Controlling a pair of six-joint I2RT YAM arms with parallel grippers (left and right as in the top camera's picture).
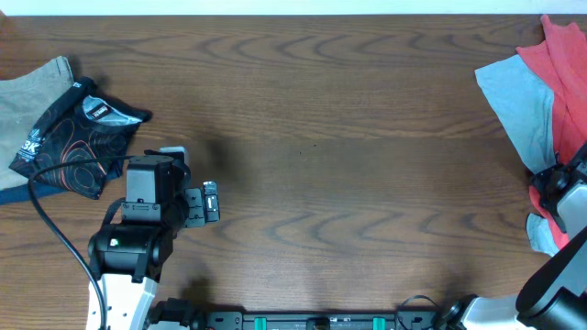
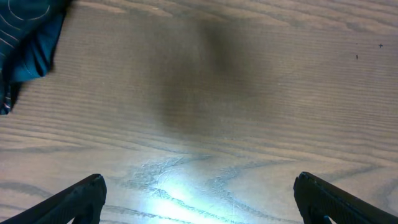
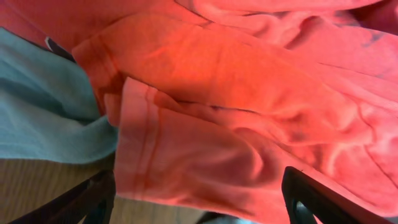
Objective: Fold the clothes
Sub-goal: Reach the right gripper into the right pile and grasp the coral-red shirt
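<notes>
A pile of unfolded clothes lies at the table's right edge: a red garment (image 1: 569, 82) over a light blue one (image 1: 518, 101). My right gripper (image 1: 550, 183) is open and sits low over this pile; in the right wrist view its fingers (image 3: 199, 199) straddle a hem of the red garment (image 3: 236, 112), with the light blue cloth (image 3: 43, 112) to the left. At the far left lie a folded black patterned garment (image 1: 78, 137) and a beige one (image 1: 32, 92). My left gripper (image 1: 206, 202) is open and empty over bare wood (image 2: 199, 186).
The black patterned garment shows at the top left corner of the left wrist view (image 2: 28, 43). A black cable (image 1: 55, 229) runs from the left arm across the table's left front. The wooden table (image 1: 348, 156) spans the middle.
</notes>
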